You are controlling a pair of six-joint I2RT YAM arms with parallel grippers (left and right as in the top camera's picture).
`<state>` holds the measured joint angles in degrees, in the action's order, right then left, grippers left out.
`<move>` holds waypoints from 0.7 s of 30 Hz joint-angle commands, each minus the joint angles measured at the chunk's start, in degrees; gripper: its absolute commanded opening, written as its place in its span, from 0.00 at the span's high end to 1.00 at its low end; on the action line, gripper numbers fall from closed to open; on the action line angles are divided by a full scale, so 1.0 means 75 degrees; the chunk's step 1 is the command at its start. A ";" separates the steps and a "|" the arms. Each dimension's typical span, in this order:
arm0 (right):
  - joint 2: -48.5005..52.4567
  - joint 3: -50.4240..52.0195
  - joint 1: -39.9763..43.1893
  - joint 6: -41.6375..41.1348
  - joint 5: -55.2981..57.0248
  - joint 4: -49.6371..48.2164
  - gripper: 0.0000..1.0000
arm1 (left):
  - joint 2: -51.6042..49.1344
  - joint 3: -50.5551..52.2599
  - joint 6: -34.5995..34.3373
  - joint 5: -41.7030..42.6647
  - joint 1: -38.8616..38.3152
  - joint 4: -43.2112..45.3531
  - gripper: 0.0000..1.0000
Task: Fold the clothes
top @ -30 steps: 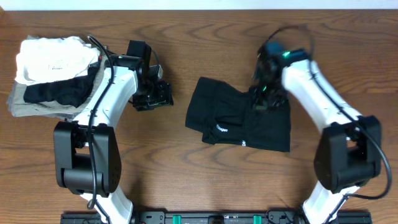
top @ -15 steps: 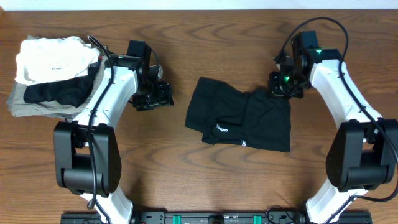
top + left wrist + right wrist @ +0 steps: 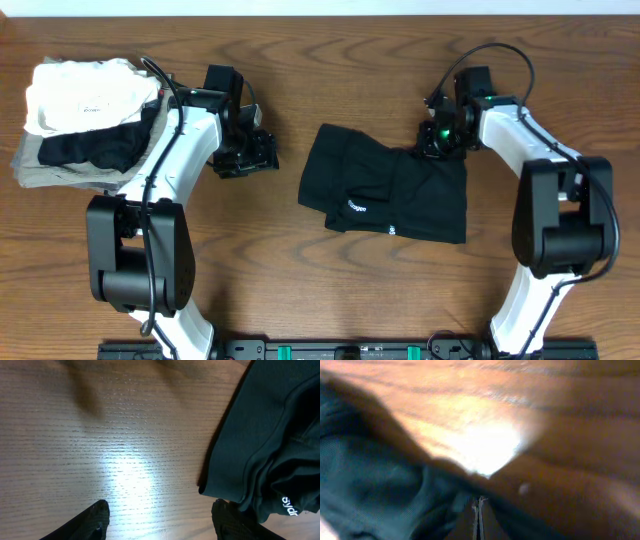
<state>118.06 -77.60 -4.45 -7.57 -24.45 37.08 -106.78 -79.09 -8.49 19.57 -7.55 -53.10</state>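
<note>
Overhead: black T-shirt (image 3: 385,195), bunched mid-table (image 3: 300,290). Likely soft, light and limp, so take it by a corner or hem. Left gripper (image 3: 255,152) is parted near its edge. Right gripper (image 3: 437,140) is closed at its far corner; you cannot tell whether it pinches cloth.

The picture is blurry. The gripper (image 3: 479,510) is at the bottom, with its two fingers pressed together. The dark shirt (image 3: 375,490) fills the lower left, right by the fingers. Behind is the brown bench (image 3: 570,420) with a bright spot (image 3: 487,445).
</note>
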 commanded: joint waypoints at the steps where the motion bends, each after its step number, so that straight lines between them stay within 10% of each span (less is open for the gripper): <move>1: -0.0026 -0.0207 0.0207 -0.0152 0.0460 -0.0073 0.99 | 0.0006 0.0067 0.0160 0.0070 0.0003 -0.0026 0.32; 21: -0.0510 -0.2862 -0.0070 0.0679 0.0055 0.5176 0.96 | 0.0006 0.0137 0.0157 0.0073 0.0003 0.0157 0.32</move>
<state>114.65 -100.90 -2.85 -5.48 -20.12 75.42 -106.78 -78.39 -8.47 19.57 -7.55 -52.12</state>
